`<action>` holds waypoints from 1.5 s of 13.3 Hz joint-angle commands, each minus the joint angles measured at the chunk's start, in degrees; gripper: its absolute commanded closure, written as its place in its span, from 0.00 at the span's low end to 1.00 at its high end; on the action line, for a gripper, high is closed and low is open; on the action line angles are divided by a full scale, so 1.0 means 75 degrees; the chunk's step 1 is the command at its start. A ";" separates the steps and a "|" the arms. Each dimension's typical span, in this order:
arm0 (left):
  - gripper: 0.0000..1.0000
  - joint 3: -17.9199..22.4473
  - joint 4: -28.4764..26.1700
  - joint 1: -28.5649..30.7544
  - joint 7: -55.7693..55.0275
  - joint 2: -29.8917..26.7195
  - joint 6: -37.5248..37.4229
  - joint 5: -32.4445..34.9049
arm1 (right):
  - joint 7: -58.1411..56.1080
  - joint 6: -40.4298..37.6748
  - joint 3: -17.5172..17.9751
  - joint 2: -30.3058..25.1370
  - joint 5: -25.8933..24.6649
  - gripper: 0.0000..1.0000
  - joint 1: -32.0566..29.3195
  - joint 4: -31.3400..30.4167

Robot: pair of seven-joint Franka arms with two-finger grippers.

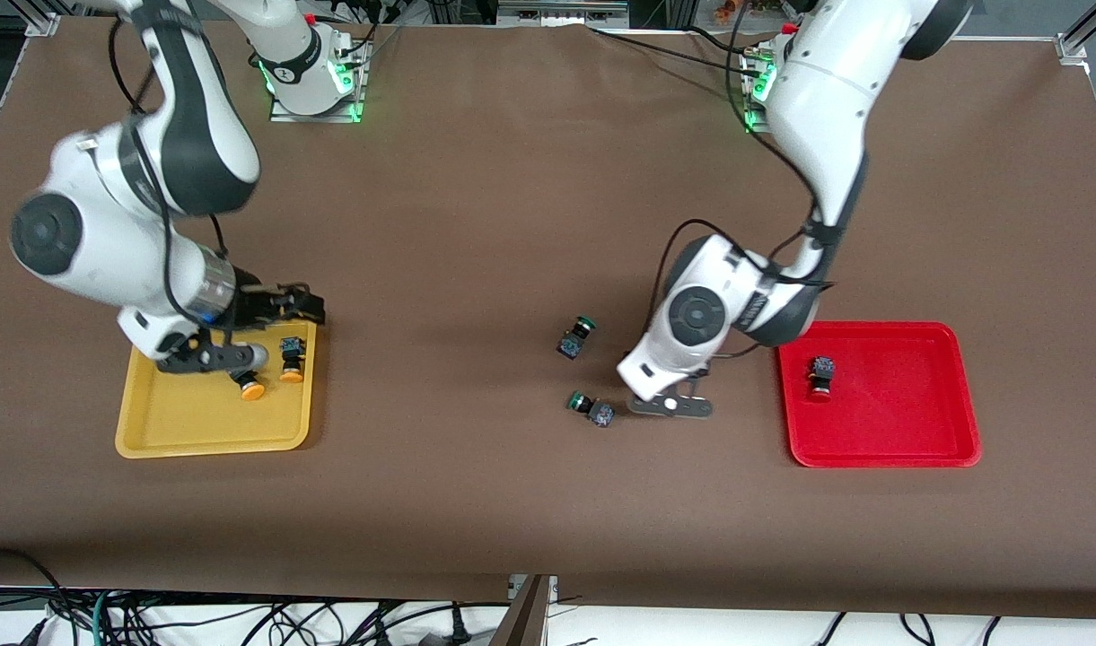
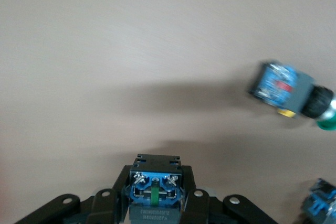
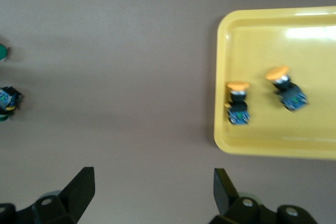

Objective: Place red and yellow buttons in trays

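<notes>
Lighting: even, bright, overhead. My arms cast soft shadows on the brown cloth-covered table (image 1: 512,224). Glare streak on the shallow yellow plastic tray (image 3: 226,77). Both my wrist views soft; green-capped dark switch (image 2: 294,95) smeared.

Both arms are built of glossy white rounded shells with dark grey to black joint sections and round dark caps on the elbows; thin black cables loop along their outsides, and green lights glow at the silver base plates, each with a small red part above. The left claw (image 1: 670,405) is black, with angled linkage plates studded by pale round screws that show in the left wrist view (image 2: 157,203). The right claw (image 1: 214,357) is likewise black behind a shiny metal wrist ring, its two fingers (image 3: 79,190) wedge-shaped.
</notes>
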 commanded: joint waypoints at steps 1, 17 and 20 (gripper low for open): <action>0.79 -0.0070 -0.0144 0.0686 0.0489 -0.0680 -0.0703 0.0207 | 0.0166 -0.0805 -0.0020 -0.1147 -0.0243 0.00 -0.0047 -0.0227; 0.59 -0.0023 -0.0308 0.4544 0.8494 0.0291 0.0103 0.0418 | 0.0037 -0.1594 0.0003 -0.1514 -0.2000 0.00 0.0000 0.0311; 0.00 -0.0046 -0.0308 0.4567 0.8505 0.0268 0.0057 0.0371 | -0.0033 -0.1663 0.0003 -0.1444 -0.1919 0.00 0.0035 0.0323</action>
